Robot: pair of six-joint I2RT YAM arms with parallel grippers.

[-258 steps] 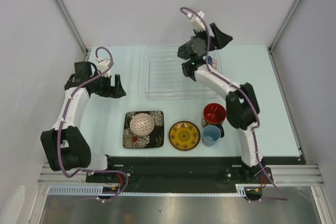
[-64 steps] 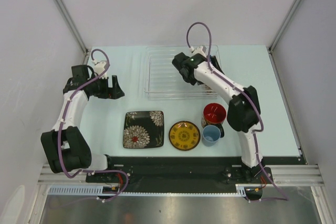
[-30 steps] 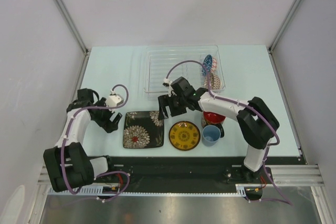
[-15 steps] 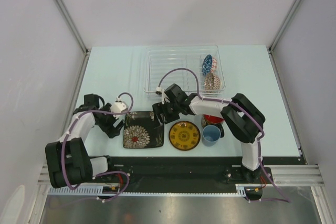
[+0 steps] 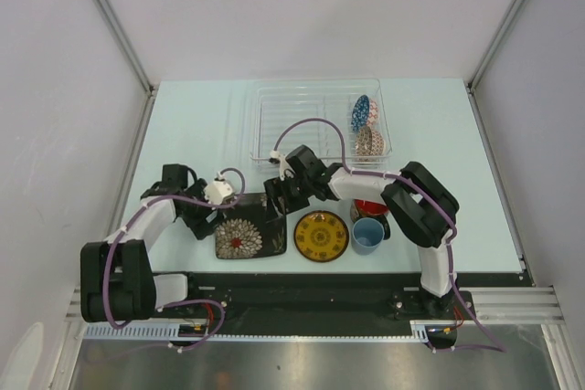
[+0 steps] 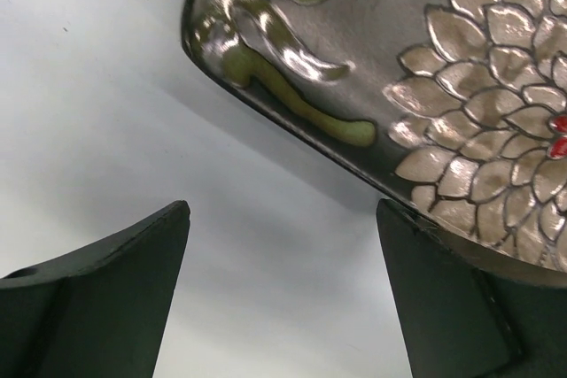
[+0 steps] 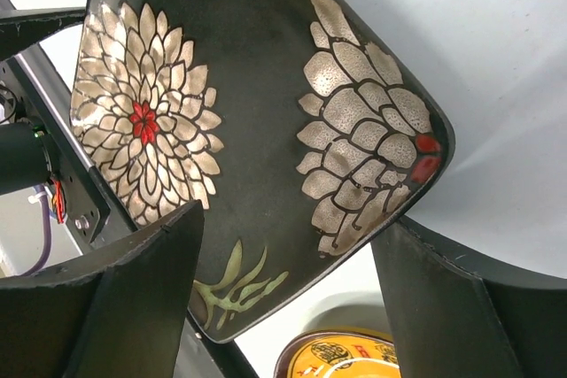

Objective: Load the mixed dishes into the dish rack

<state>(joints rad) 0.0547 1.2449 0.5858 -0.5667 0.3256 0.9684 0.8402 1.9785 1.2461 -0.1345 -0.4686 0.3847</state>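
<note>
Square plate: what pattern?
The plate is black with pale red-centred flowers; right wrist view shows it best.

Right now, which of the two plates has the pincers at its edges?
The black square floral plate: the left pincer is at its left edge, the right pincer at its far right corner. The round yellow plate beside it has none.

The small pinkish-white patterned bowl [image 5: 369, 142] has left the black square floral plate [image 5: 245, 237] and now stands on edge in the clear plastic dish rack [image 5: 302, 125] beyond that plate. The left gripper [image 5: 216, 219] has swung in to the plate's left edge. The right gripper [image 5: 276, 204] has come to its far right corner.
</note>
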